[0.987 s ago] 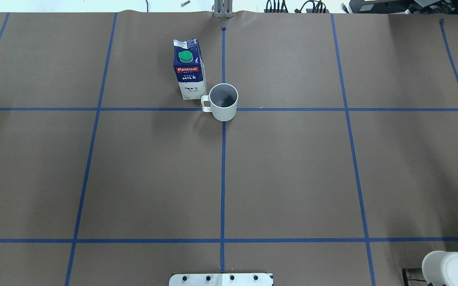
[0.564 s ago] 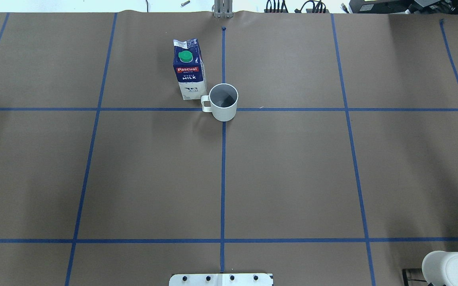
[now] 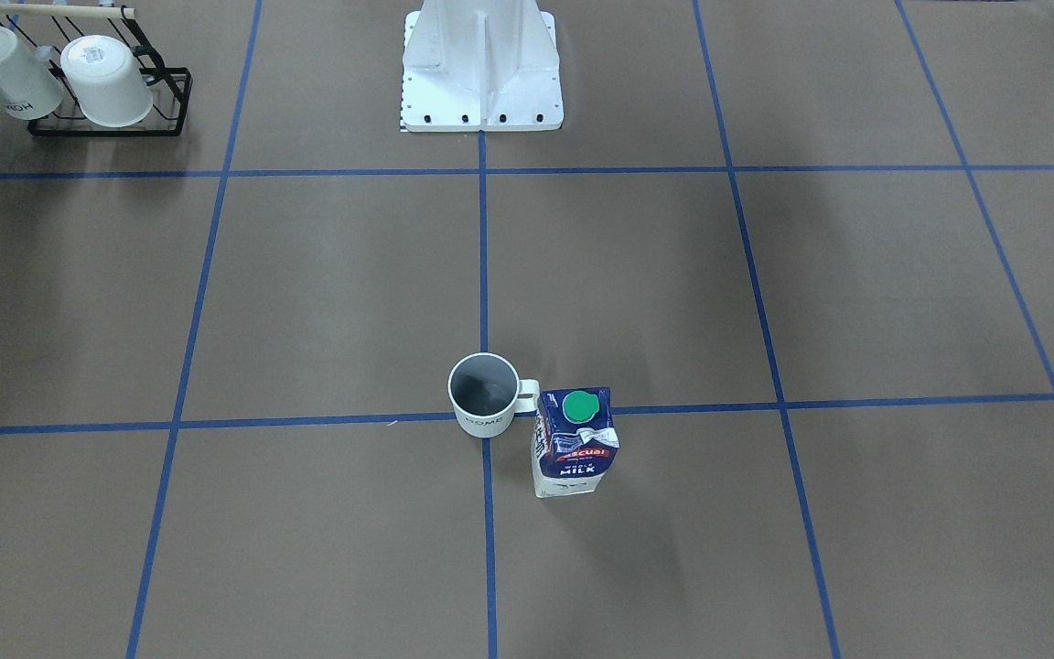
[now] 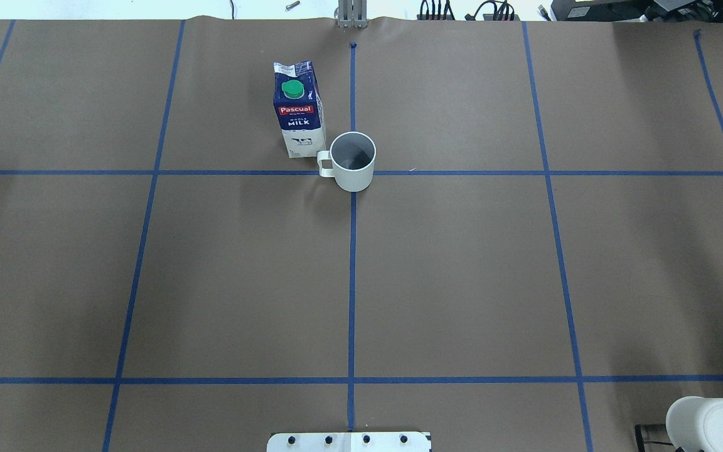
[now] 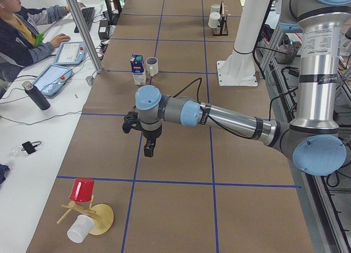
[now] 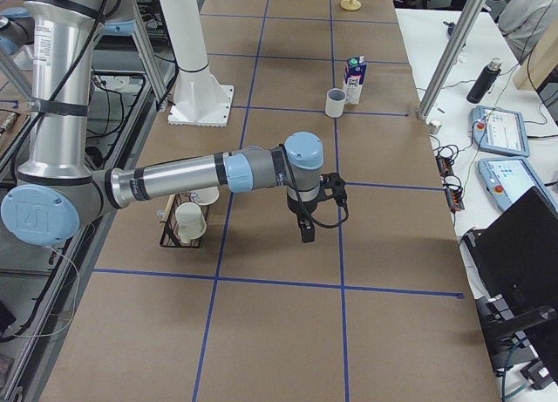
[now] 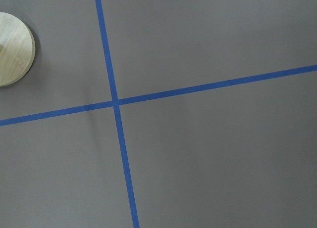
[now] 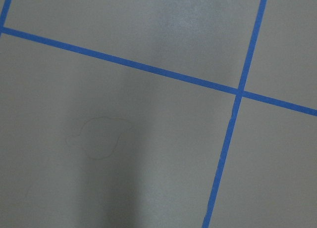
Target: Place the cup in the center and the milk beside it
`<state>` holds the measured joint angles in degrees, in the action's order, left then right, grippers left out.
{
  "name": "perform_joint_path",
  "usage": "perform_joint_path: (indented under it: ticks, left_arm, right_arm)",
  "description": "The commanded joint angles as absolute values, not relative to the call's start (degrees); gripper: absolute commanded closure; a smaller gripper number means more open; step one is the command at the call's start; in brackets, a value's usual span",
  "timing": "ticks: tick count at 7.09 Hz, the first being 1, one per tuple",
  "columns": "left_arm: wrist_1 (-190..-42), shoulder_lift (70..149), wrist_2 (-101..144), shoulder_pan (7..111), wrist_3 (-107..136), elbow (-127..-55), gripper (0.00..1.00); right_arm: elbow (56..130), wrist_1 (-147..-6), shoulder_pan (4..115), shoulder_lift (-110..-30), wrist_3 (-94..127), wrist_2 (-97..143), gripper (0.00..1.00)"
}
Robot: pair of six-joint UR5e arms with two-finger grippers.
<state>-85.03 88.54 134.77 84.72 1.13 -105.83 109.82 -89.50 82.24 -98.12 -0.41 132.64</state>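
Note:
The cup [image 4: 352, 161], a white mug with a dark grey inside, stands upright on the center tape crossing, handle toward the milk; it also shows in the front view [image 3: 483, 395]. The milk [image 4: 299, 110], a blue and white carton with a green cap, stands upright right beside the cup's handle, also in the front view [image 3: 575, 444]. My left gripper [image 5: 148, 149] hangs above the table far from both; it shows only in the left side view, and it is open. My right gripper [image 6: 306, 231] is likewise open and shows in the right side view.
A black wire rack with two white mugs [image 3: 97, 82] stands at the table's near right corner [image 4: 713, 424]. A wooden stand with a red cup [image 5: 82, 190] is at the left end. The robot's base [image 3: 481, 64] is at the near edge. An operator [image 5: 22, 28] sits beside the table.

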Motion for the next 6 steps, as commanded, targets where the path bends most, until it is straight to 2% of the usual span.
perform_joint_path:
  ticks: [1,6]
  left_arm:
    - [-84.6,88.6,134.7,85.2,1.1,-105.9,0.01]
    - [-84.6,87.1,134.6,85.3,1.1,-105.2,0.01]
  right_arm:
    - [109.6,-88.5,82.4,-98.6,-0.3,132.7,0.0]
    - [108.5,-88.3,82.4,-97.7,-0.4,132.6,0.0]
